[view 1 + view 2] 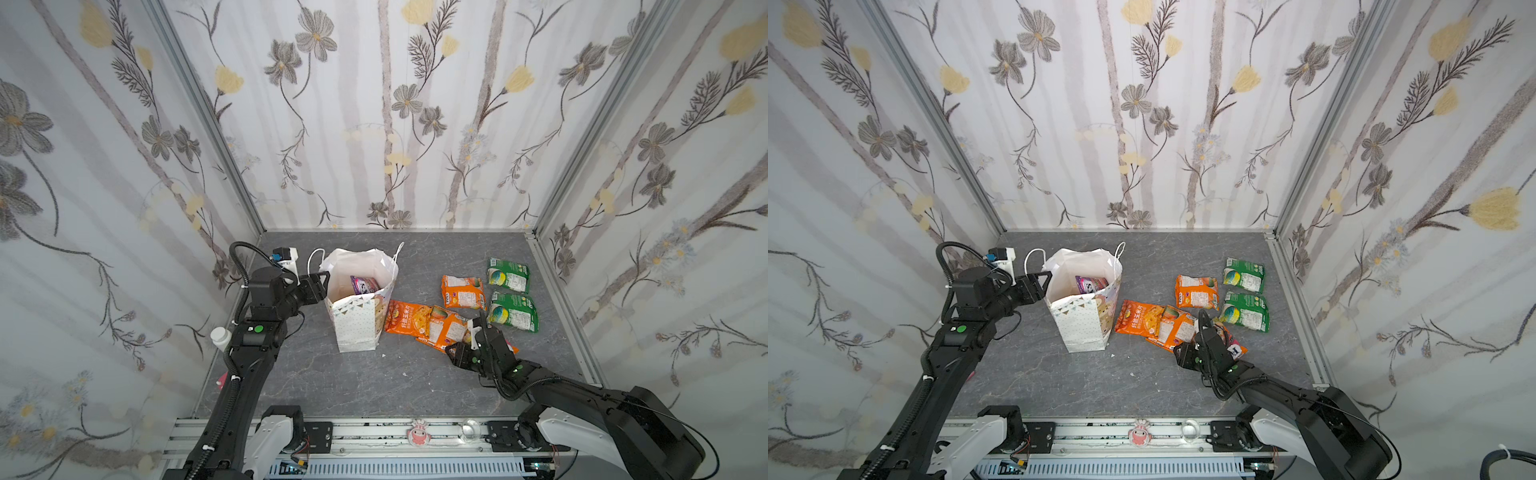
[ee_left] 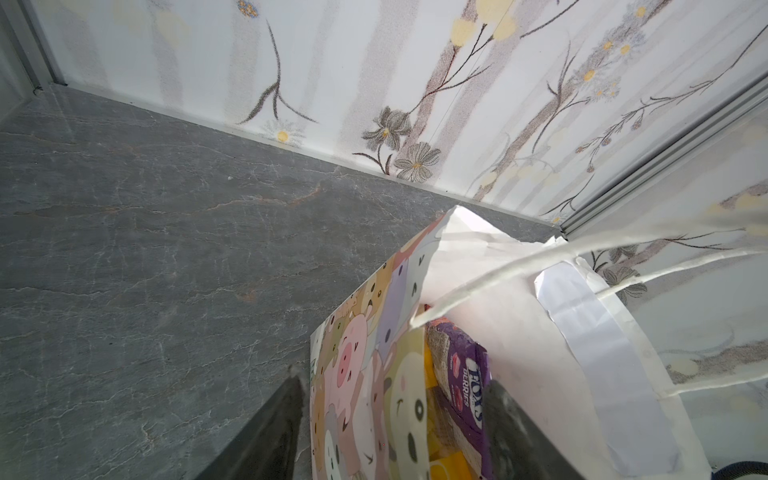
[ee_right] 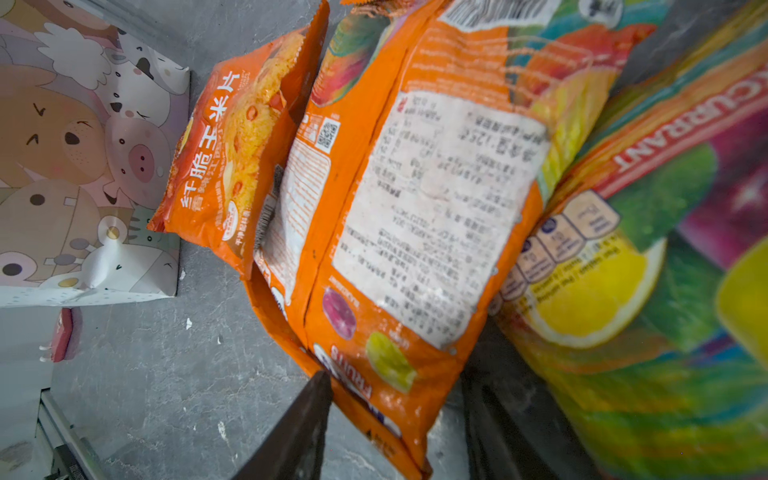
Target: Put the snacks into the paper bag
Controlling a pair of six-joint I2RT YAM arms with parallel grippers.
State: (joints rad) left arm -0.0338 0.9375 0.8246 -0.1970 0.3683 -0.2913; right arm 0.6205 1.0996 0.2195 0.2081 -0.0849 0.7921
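The white paper bag (image 1: 357,328) (image 1: 1084,328) stands upright left of centre, mouth open. Inside it lie a purple FOX'S packet (image 1: 365,285) (image 2: 465,370) and something yellow (image 2: 449,465). My left gripper (image 1: 326,277) (image 2: 395,376) straddles the bag's left wall (image 2: 361,374), one finger outside and one inside, jaws apart. Right of the bag lie an orange chip packet (image 1: 405,318) (image 3: 232,153), an orange fruit-sweet packet (image 1: 446,328) (image 3: 415,208), another orange packet (image 1: 462,291) and two green packets (image 1: 508,275) (image 1: 513,311). My right gripper (image 1: 473,338) (image 3: 401,382) stands open around the fruit-sweet packet's near end, beside a multicoloured packet (image 3: 665,291).
Floral walls close the grey floor on three sides. A metal rail (image 1: 374,432) runs along the front with a clear cup (image 1: 471,430) on it. A white bottle (image 1: 220,337) sits by the left wall.
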